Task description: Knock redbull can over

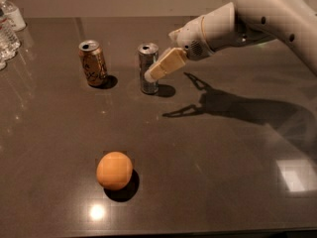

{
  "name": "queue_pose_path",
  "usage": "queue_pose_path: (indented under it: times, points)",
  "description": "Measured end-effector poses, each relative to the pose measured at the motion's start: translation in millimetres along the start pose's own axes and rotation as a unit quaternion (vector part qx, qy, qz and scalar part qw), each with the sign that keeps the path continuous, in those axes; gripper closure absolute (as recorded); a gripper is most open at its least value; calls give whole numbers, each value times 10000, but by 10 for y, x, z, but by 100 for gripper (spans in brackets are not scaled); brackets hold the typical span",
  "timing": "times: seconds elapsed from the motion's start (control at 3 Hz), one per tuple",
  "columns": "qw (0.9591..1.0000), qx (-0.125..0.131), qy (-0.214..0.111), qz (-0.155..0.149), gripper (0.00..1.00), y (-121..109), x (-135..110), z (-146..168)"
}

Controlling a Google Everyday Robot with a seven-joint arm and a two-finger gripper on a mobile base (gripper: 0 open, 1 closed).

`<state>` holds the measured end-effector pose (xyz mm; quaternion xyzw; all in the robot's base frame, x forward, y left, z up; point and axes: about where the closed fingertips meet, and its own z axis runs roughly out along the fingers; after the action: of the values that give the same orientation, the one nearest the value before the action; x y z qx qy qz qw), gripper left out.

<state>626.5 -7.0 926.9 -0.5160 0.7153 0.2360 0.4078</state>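
Redbull can [145, 63], slim silver-grey metal cylinder with pull-tab top: upright at mid-bench, on the dark glossy stone-like bench [223, 172]. Far left, clear ribbed plastic bottles [7, 31]. Next, wider brown-gold metal can [92, 63], upright, well apart from the redbull can. Nearer, a round matt orange fruit [114, 170]. From the right, smooth white arm [257, 19]; gripper [150, 75] with cream jaws wide open, tip overlapping the redbull can's right flank.

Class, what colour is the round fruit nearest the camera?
The fruit is orange, camera view; the hand is by the slim can.
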Motion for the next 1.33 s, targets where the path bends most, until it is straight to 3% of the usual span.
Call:
queue_pose_path:
  times: [0.67,1.0,1.33]
  points:
    - [9988,-359,-345,-28,0,103,-146,279]
    - [9984,-443,-345,4,16,140,-122,358]
    - [9981,-505,-337,47,40,158,-107,381]
